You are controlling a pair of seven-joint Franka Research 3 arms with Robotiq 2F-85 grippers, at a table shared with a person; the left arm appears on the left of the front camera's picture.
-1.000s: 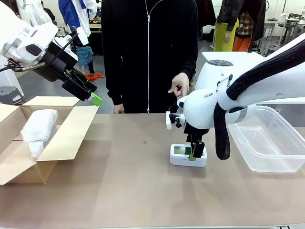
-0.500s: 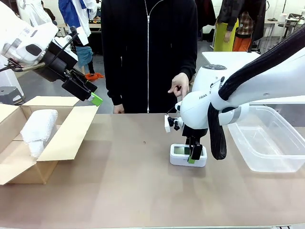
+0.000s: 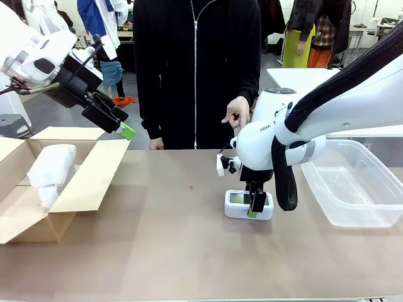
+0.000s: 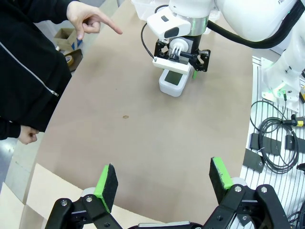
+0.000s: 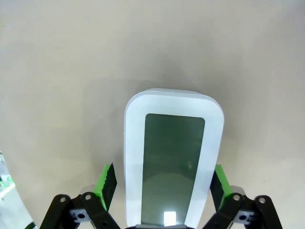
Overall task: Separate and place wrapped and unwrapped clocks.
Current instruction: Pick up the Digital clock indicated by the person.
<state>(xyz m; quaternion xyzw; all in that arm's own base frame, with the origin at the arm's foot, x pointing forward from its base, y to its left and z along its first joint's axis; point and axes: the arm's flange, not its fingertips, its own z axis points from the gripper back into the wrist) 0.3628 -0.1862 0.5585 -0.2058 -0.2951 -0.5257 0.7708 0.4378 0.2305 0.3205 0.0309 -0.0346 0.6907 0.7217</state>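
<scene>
Now, scene: a brown counter (image 3: pixel 157 251) shared by two white robot arms and a person in a black zipped jacket (image 3: pixel 195 69) standing at the far side, at 12 o'clock.
Right claw (image 3: pixel 255 207): lowered over the bare clock just right of the counter's centre; its jaws stand wide, one green pad (image 5: pixel 108 180) on each long side of the clock, with a small gap on both sides, so nothing is gripped.
Bare clock (image 3: pixel 248 204): white, rounded-rectangular, grey screen facing up, lying flat on the counter at about 3 o'clock from centre.
Left claw (image 4: pixel 164 180): raised in the air at about 10 o'clock, above the box flap, jaws wide apart and empty.
Wrapped clock (image 3: pixel 50 168): a white padded bundle resting inside the open cardboard box (image 3: pixel 82 189) at 9 o'clock.
Clear plastic tub (image 3: pixel 356 185): at the right edge, 3 o'clock, well apart from the bare clock.
Person's hand (image 3: pixel 237 113): held above the far edge, forefinger pointing down toward the counter near the bare clock.
</scene>
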